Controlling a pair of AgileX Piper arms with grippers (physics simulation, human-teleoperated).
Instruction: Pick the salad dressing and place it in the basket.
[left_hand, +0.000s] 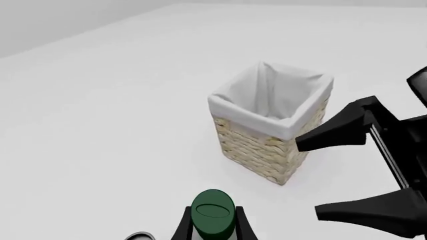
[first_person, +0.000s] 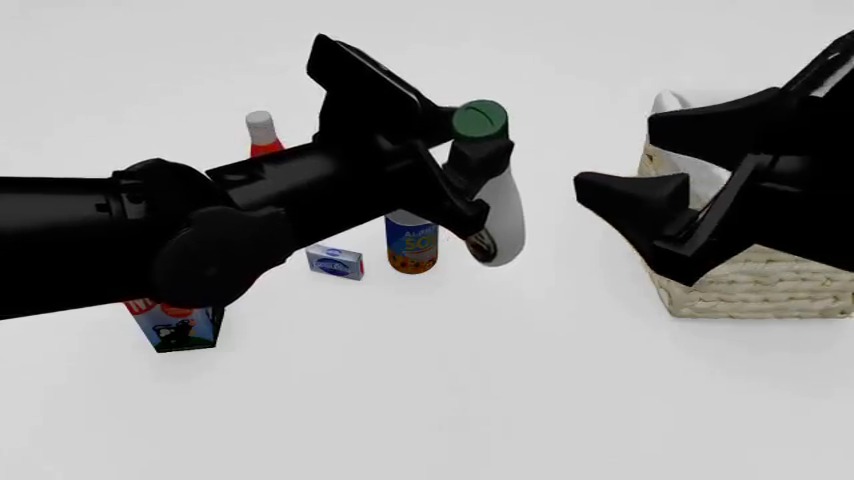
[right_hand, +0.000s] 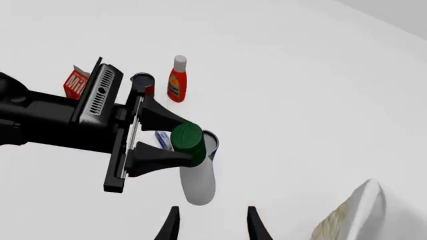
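The salad dressing (first_person: 501, 225), a white bottle with a dark green cap (left_hand: 213, 217), hangs above the table with my left gripper (first_person: 481, 160) shut on its neck just under the cap. In the right wrist view the bottle (right_hand: 197, 182) is in front of my right gripper (right_hand: 212, 227), which is open and empty. The basket (first_person: 761, 285), woven straw with a white cloth lining (left_hand: 273, 95), stands on the table to the right, partly hidden by my right gripper (first_person: 614, 152). The bottle is left of the basket, not over it.
Behind and below the left arm are an orange bottle with a white cap (first_person: 262, 135), a blue-and-orange can (first_person: 411, 243), a small blue box (first_person: 334, 262) and a carton (first_person: 174, 325). My right gripper (left_hand: 308, 177) sits between the bottle and the basket (right_hand: 347, 220).
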